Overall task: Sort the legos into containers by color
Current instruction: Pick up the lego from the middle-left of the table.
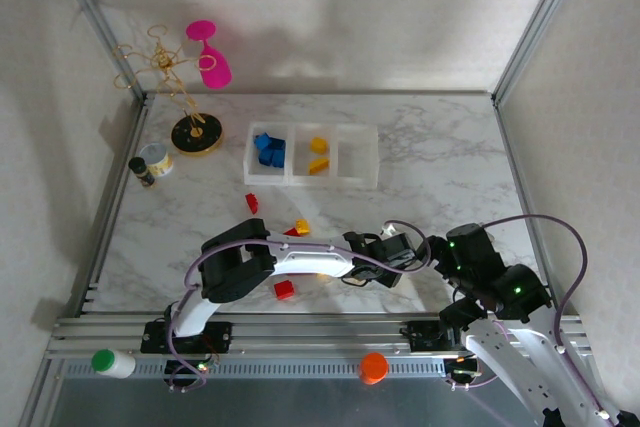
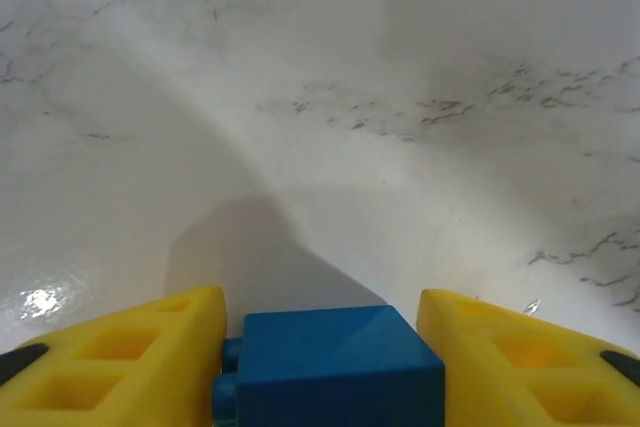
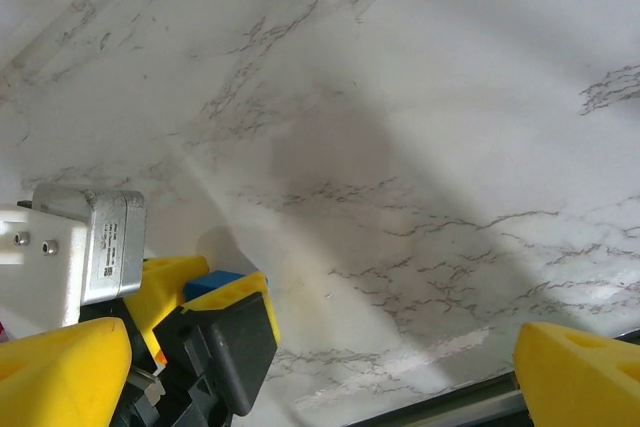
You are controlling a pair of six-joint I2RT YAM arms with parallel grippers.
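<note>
Behind left claw, label, seemingly unreadable.

Two arms, white shells over black joints: left arm, right arm. Lilac cables loop at four o'clock, green lights glowing. Yellow fingers, two screws in a white bracket by a silver block.

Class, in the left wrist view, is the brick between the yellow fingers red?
No: the brick held between the yellow fingers is blue.
</note>
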